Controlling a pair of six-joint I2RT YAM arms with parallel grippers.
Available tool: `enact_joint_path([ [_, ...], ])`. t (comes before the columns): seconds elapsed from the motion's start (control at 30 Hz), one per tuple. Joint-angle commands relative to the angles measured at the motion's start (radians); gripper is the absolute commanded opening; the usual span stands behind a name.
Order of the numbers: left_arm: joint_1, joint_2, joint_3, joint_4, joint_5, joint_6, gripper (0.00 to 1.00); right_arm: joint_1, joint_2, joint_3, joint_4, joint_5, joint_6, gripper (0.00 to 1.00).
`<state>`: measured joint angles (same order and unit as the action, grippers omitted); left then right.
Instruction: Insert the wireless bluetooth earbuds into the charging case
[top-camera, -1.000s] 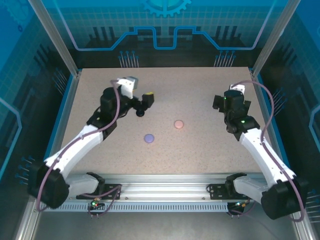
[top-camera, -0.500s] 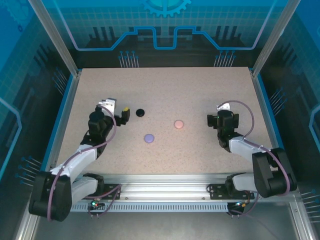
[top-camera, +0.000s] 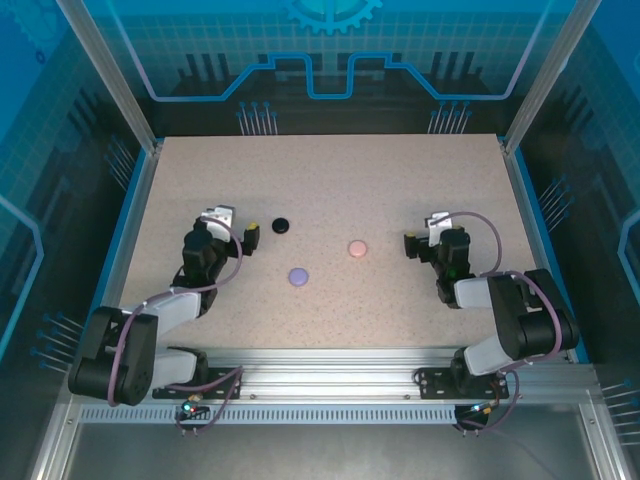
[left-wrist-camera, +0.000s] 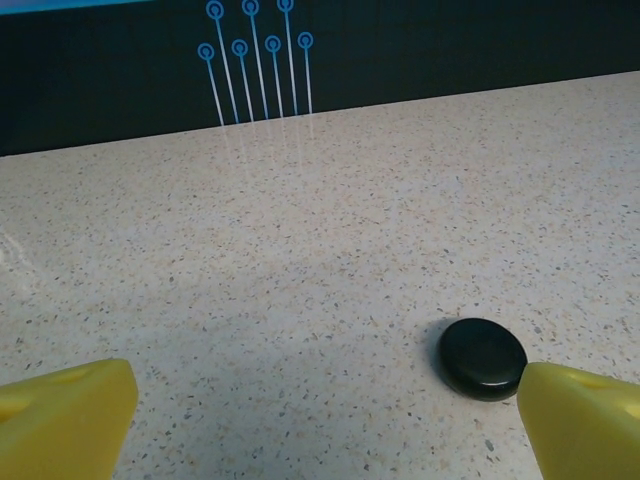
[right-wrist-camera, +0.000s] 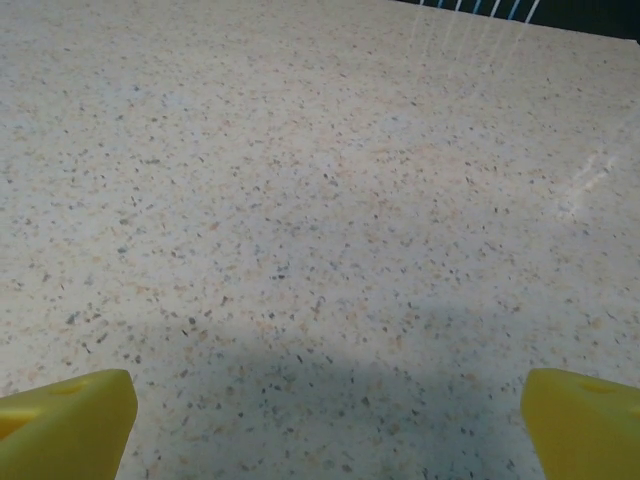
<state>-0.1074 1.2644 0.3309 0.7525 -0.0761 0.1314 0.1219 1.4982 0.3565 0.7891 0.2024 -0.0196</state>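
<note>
Both arms have drawn back from their extended reach of a second ago and now sit folded towards their bases, with each gripper low over the speckled beige stone-look table (top-camera: 330, 170). The left gripper (top-camera: 250, 238) has pulled away from the round black charging case (top-camera: 281, 226), which has kept its place.

1. Left gripper (left-wrist-camera: 325, 420): jaws spread wide, nothing between them. In the left wrist view the two yellow fingertips (left-wrist-camera: 70, 415) stand at the lower corners, and the round black charging case (left-wrist-camera: 483, 357) lies flat on the table just ahead of the fingertip on the right of that view. In the top view the case is clear of the gripper, up and to its right.
2. Right gripper (top-camera: 410, 245): jaws spread wide, nothing held. In the right wrist view the right gripper (right-wrist-camera: 325, 420) has bare table ahead of its yellow fingertips (right-wrist-camera: 585, 420).
3. Round pale pink charging case (top-camera: 357, 247): flat on the table near mid-table, to the left of the right gripper and apart from it.
4. Round lilac charging case (top-camera: 297, 276): flat on the table, nearer the arm bases than the other two, between the two grippers.

All three cases are lidded discs, well apart from one another. Whether earbuds sit inside them cannot be told.
</note>
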Motion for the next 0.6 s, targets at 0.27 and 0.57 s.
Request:
enact_joint_path([
  [0.27,0.081,0.287,-0.013,0.290,0.116,-0.059,0.99,-0.060,0.007,0.072,-0.028,-0.120,0.021,1.00],
  [0.57,0.130,0.283,0.067,0.126,0.102,-0.131,0.99,-0.064,0.007,0.074,-0.031,-0.125,0.022,1.00],
])
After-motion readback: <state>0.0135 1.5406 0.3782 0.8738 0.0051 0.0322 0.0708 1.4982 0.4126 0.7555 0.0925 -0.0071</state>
